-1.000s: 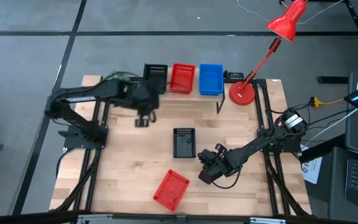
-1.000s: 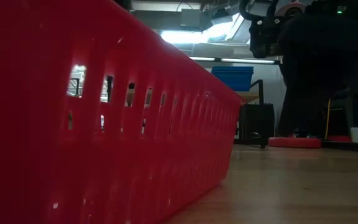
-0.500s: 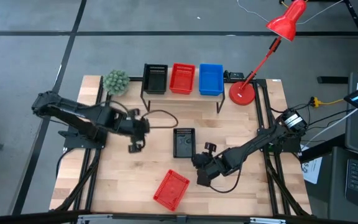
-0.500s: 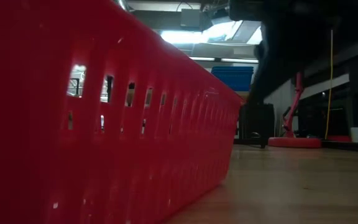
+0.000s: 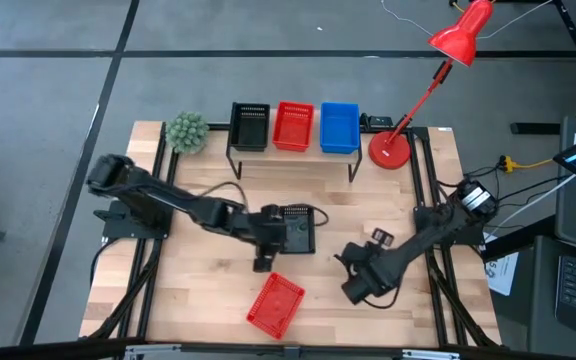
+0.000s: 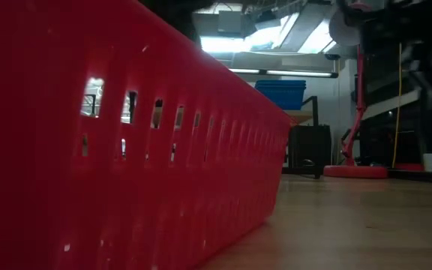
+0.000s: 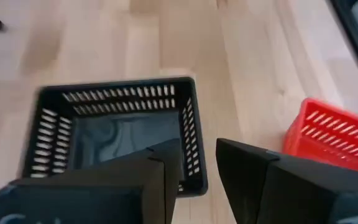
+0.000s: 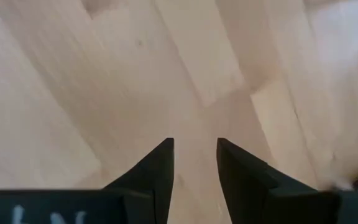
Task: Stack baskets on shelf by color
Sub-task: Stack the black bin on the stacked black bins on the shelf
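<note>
Black basket (image 5: 296, 229): sitting mid-table, my left gripper (image 7: 194, 174) reaching over its near wall, fingers slightly parted, holding nothing
Red basket (image 5: 275, 304): lying near the front edge
Shelf (image 5: 356, 156): carrying black, red and blue baskets at the back
Right gripper (image 8: 194, 163): hovering over bare wood, slightly parted
Advice: I am judging one finger should straddle the wall squarely before closing

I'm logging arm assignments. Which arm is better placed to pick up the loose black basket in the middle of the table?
The left. Its pincer is open right at the black basket, still above it. The right pincer hangs over bare tabletop, away from it.
</note>
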Robot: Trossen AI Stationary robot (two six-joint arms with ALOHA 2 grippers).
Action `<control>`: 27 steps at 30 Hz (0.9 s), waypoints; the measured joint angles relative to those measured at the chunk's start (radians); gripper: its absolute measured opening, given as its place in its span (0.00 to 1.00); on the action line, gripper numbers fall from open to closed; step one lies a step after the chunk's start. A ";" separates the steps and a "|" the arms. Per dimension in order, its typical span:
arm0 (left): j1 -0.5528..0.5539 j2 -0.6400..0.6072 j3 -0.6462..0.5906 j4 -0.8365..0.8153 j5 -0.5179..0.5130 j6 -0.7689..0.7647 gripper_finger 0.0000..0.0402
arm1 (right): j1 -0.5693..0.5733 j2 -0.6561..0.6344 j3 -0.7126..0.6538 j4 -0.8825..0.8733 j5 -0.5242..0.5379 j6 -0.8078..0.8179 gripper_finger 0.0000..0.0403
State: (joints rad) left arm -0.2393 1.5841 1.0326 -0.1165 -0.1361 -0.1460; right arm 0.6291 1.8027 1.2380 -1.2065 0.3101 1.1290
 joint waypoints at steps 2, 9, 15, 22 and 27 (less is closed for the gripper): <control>0.002 0.059 0.047 -0.016 0.003 0.004 0.23 | 0.034 -0.001 -0.010 -0.023 0.000 0.069 0.30; -0.003 0.193 0.189 -0.068 0.022 0.066 0.23 | 0.138 0.000 -0.024 -0.018 0.002 0.271 0.30; -0.003 0.251 0.221 -0.087 0.005 0.069 0.23 | 0.196 0.000 -0.024 -0.009 0.010 0.367 0.30; -0.008 0.299 0.220 -0.108 -0.067 0.044 0.23 | 0.221 0.001 -0.024 -0.015 0.010 0.424 0.30; -0.013 0.312 0.220 -0.102 -0.075 0.019 0.23 | 0.222 0.001 -0.024 -0.018 0.010 0.444 0.30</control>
State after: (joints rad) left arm -0.2523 1.8957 1.2522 -0.2188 -0.2108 -0.1272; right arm 0.8513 1.8034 1.2144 -1.2247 0.3206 1.5725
